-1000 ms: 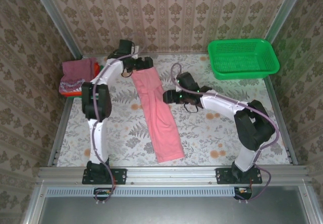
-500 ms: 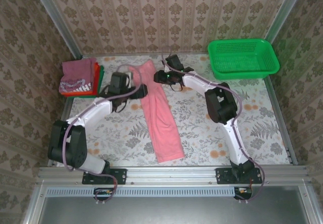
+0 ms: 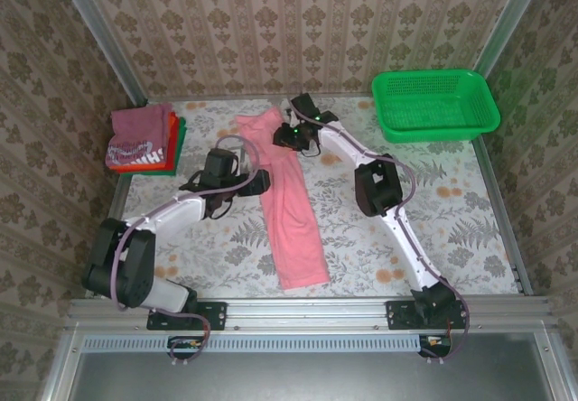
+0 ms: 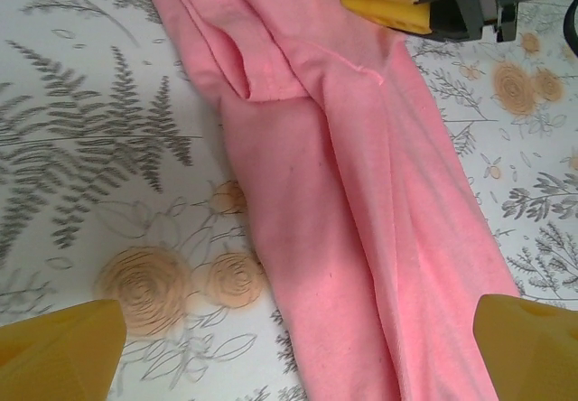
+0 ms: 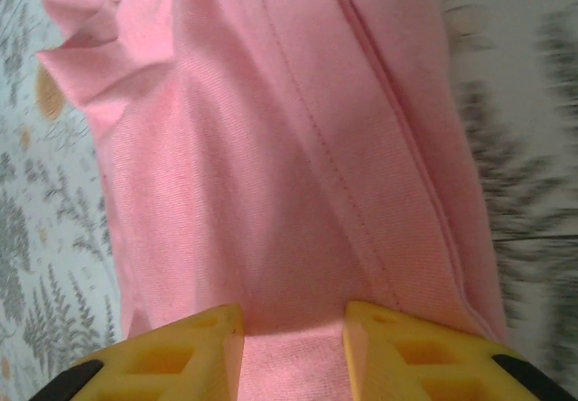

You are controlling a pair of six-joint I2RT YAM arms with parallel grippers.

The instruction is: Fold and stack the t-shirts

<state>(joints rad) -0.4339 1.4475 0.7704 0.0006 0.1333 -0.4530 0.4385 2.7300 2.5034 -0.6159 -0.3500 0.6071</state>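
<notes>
The salmon-pink t-shirt (image 3: 289, 211) lies folded into a long narrow strip running from the back of the table toward the front edge. My left gripper (image 3: 262, 182) hovers at the strip's left side, a third of the way down. It stands wide open, its yellow fingertips (image 4: 54, 351) straddling the pink cloth (image 4: 361, 193). My right gripper (image 3: 282, 135) sits on the strip's far end. Its jaws (image 5: 293, 347) are part open over the pink cloth (image 5: 271, 148), with no fold between the pads. Folded t-shirts (image 3: 140, 139) in maroon, red-orange and green are stacked at the back left.
A green mesh basket (image 3: 433, 103) stands at the back right corner. Patterned walls close off the back and sides. The floral tabletop (image 3: 424, 229) shows bare to the right of the shirt, and the metal rail (image 3: 307, 311) runs along the front edge.
The left arm swung from the shirt's far end down to its left side. The right gripper moved from the strip's middle to its far end and narrowed its jaws over the cloth.
</notes>
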